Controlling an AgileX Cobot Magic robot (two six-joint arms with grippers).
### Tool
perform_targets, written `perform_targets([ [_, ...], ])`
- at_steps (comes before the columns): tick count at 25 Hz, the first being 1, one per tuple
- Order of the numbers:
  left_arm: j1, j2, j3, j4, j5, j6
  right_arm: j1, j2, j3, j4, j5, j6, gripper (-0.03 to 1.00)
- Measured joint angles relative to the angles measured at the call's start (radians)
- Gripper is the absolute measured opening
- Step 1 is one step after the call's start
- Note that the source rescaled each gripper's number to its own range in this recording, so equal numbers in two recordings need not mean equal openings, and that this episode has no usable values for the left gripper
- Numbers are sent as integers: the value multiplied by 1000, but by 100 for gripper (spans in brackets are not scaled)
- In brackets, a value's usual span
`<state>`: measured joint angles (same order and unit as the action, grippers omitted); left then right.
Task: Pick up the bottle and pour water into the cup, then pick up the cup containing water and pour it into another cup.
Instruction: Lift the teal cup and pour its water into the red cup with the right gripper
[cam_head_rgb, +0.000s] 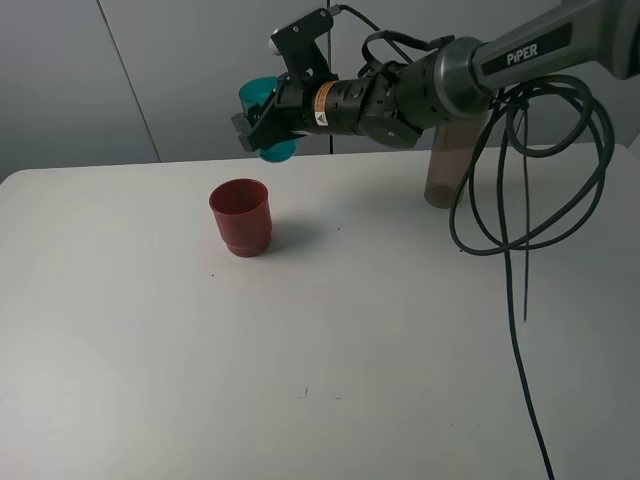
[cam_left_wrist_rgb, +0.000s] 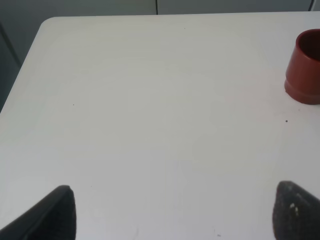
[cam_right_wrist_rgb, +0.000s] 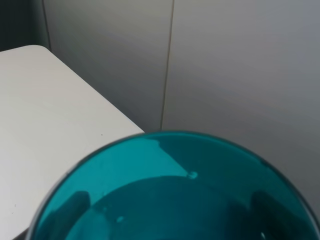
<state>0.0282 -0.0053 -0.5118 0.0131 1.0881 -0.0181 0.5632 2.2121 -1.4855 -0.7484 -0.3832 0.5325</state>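
The right gripper (cam_head_rgb: 262, 120) clamps the teal tumbler (cam_head_rgb: 258, 93) aloft, tilted, just beyond the red cup (cam_head_rgb: 240, 215) — the left gripper (cam_left_wrist_rgb: 177, 212) stands with jaws apart over broad table (cam_head_rgb: 300, 380).

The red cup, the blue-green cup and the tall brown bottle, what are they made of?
Red cup: probably plastic, opaque with a dull sheen and a moulded step near the base. Blue-green cup: likely tinted see-through plastic, because light passes through its wall. Bottle: seems to be smoky translucent plastic, since the background shows faintly through it.

Soft, even light; faint shadows
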Motion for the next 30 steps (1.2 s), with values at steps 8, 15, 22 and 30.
perform_targets([
  [8,0,0,0,2,0,-2,23,0,-4,-27,18,-150,4],
  [15,0,0,0,2,0,-2,32,0,-25,-27,135,-238,4],
  [22,0,0,0,4,0,-2,34,0,-35,-24,161,-333,4],
  [30,0,0,0,4,0,-2,42,0,-35,-24,165,-509,4],
])
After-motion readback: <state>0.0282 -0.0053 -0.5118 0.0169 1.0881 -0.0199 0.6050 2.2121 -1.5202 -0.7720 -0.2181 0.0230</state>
